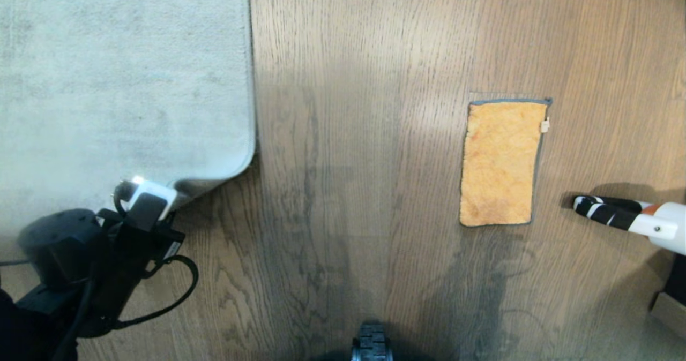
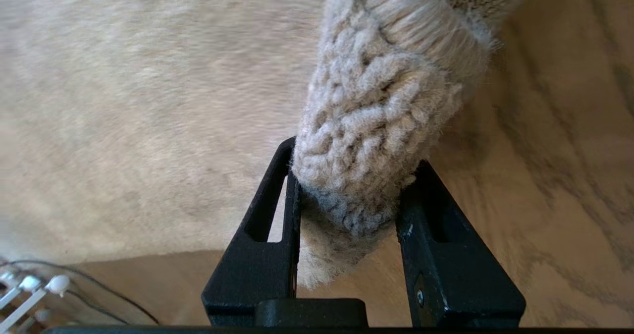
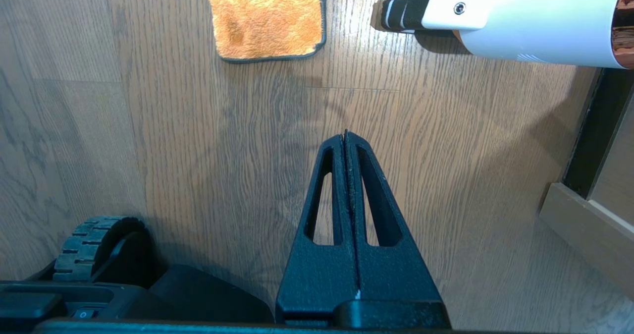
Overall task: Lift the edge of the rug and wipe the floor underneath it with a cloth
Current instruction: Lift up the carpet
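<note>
**Left gripper has the rug corner pinched, cloth waits on the bare boards**

Starting out on the left, and the rug (image 1: pixel 123 77) fills that whole side, pale grey-beige, lying on the floor (image 1: pixel 353 200). At its near corner the left gripper (image 2: pixel 349 200) is right in there: two black fingers (image 2: pixel 267 235) part-way closed, and clamped between them a thick fold of the rug edge (image 2: pixel 376 140), looped pile bunched up and bulging above the tips. In the head view that near border of the rug curls up off the planks just where the gripper meets it, a shadowed lip showing beneath.

Moving right from the rug, there's a broad stretch of brown wood-grain floor. Low in the middle, a ribbed black wheel (image 1: pixel 370 345) of the base peeks in.

Further right, well apart from the rug, the cloth (image 1: pixel 501 163) lies flat on the floor, orange and fluffy, grey edging all round, small white tag on the side away from the rug. Nothing touches it.

Right again, beyond the cloth, a white tube with a black-and-white striped tip (image 1: pixel 605 211) reaches in just beside it.

And the right gripper (image 3: pixel 345 138) hangs over bare floor, nearer the robot than the cloth, fingers pressed together, gripping nothing.
</note>
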Motion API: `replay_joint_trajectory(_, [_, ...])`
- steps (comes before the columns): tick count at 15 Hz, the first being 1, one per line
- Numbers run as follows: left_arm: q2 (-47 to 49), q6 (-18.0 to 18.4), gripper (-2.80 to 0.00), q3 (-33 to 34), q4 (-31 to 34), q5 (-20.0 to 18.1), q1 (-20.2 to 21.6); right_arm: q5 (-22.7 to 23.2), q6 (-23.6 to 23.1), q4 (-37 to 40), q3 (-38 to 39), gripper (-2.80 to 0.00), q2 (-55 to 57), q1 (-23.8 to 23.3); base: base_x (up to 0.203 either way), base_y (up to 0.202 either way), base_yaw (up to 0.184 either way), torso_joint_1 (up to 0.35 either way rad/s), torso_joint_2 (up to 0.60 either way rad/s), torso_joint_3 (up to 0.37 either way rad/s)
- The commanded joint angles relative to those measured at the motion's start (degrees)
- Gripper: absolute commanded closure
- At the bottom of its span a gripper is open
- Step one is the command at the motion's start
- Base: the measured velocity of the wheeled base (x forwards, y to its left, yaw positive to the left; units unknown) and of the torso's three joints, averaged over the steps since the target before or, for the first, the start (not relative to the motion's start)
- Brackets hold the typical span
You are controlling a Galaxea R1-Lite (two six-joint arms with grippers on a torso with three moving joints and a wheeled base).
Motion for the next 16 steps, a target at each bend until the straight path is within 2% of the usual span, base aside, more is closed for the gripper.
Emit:
replay_joint_trajectory(1, [-3.1, 0.0, 0.00, 0.2, -2.7, 0.1, 1.8, 0.0, 0.0, 0.0, 0.0, 0.00, 0.1, 0.0, 0.000, 0.000, 0.000, 0.000, 0.00, 0.000])
replay_joint_trajectory(5, [-6.3, -3.7, 0.00, 0.3, -2.7, 0.3, 3.6, 0.0, 0.0, -0.1, 0.0, 0.00, 0.1, 0.0, 0.000, 0.000, 0.000, 0.000, 0.00, 0.000])
replay_joint_trajectory(10, [-10.8, -4.7, 0.00, 0.2, -2.7, 0.3, 4.8, 0.0, 0.0, -0.1, 0.0, 0.00, 0.1, 0.0, 0.000, 0.000, 0.000, 0.000, 0.00, 0.000])
replay_joint_trajectory(16, [-16.5, -4.7, 0.00, -0.3, -2.7, 0.3, 11.0, 0.0, 0.0, -0.1, 0.0, 0.00, 0.1, 0.0, 0.000, 0.000, 0.000, 0.000, 0.00, 0.000])
